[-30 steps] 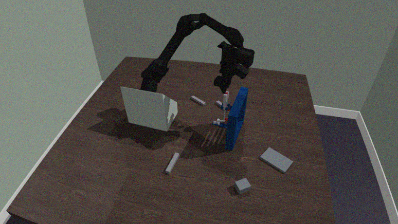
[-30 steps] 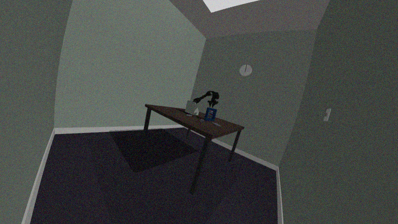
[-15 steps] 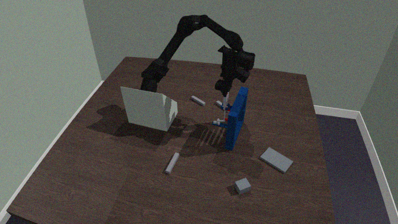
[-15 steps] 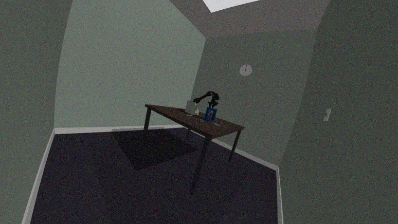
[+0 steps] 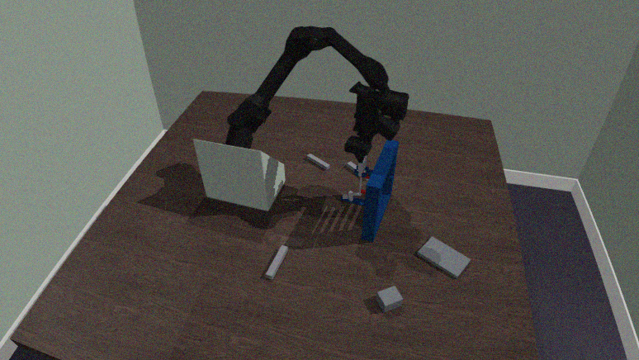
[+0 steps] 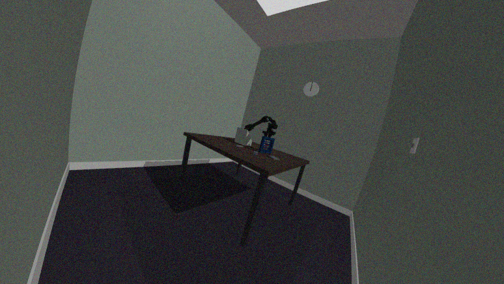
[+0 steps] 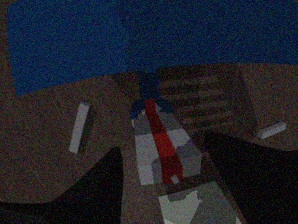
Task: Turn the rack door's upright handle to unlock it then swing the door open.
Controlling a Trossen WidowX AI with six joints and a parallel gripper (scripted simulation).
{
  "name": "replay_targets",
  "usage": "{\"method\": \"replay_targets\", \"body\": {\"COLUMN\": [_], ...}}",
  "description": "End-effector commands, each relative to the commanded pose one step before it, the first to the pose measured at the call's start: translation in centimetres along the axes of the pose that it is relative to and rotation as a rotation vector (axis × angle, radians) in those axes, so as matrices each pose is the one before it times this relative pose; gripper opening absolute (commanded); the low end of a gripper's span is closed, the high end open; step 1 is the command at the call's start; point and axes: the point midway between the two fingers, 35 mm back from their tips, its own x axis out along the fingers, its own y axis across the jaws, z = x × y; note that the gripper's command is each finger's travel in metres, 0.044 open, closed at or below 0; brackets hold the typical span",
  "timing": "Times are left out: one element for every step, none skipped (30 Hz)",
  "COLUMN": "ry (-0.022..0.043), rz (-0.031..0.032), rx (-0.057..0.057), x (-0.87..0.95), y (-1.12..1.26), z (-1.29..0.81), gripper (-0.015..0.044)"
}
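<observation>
The blue rack frame (image 5: 388,166) (image 6: 267,144) (image 7: 70,42) stands upright on the table (image 5: 201,295) (image 6: 243,155). Its door looks closed in it; the line between door and frame is too dark to tell. The upright handle (image 5: 361,168) (image 7: 159,135), pale with a red stripe, stands off the face on the arm's side, on blue brackets; its turn angle is unclear. My gripper (image 5: 361,159) (image 7: 164,145) is open and points down at the handle's top end. In the wrist view its dark fingers lie either side of the handle; whether they touch it is unclear.
A large pale box (image 5: 232,174) (image 6: 241,137) stands in front of the arm's base, left of the rack in the top view. Pale bars (image 5: 318,161) (image 5: 276,262) (image 7: 80,128) lie around the rack. A flat slab (image 5: 443,256) and a small block (image 5: 390,298) lie beyond the rack.
</observation>
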Motion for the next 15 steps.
{"method": "replay_targets", "body": {"ry": [0.00063,0.00002,0.00003,0.00003,0.00003,0.00004,0.00004,0.00005,0.00005,0.00006,0.00005,0.00003,0.00001,0.0,0.0], "rz": [0.00566,0.0002,0.00021,0.00022,0.00023,0.00025,0.00026,0.00027,0.00028,0.00029,0.00024,0.00015,0.00005,0.0,0.0], "rx": [0.0051,0.0,0.0,0.0,0.0,0.0,0.0,0.0,0.0,0.0,0.0,0.0,0.0,0.0,0.0], "x": [0.644,0.161,0.161,0.161,0.16,0.16,0.16,0.16,0.16,0.159,0.128,0.077,0.026,0.0,0.0], "y": [0.02,0.005,0.005,0.006,0.006,0.006,0.006,0.006,0.007,0.007,0.006,0.003,0.001,0.0,0.0], "z": [-0.117,-0.011,-0.012,-0.013,-0.014,-0.015,-0.016,-0.017,-0.018,-0.019,-0.016,-0.01,-0.003,0.0,0.0], "gripper": [0.0282,0.0282,0.0282,0.0282,0.0282,0.0282,0.0282,0.0282,0.0282,0.0282,0.0282,0.0282,0.0282,0.0256,0.0229]}}
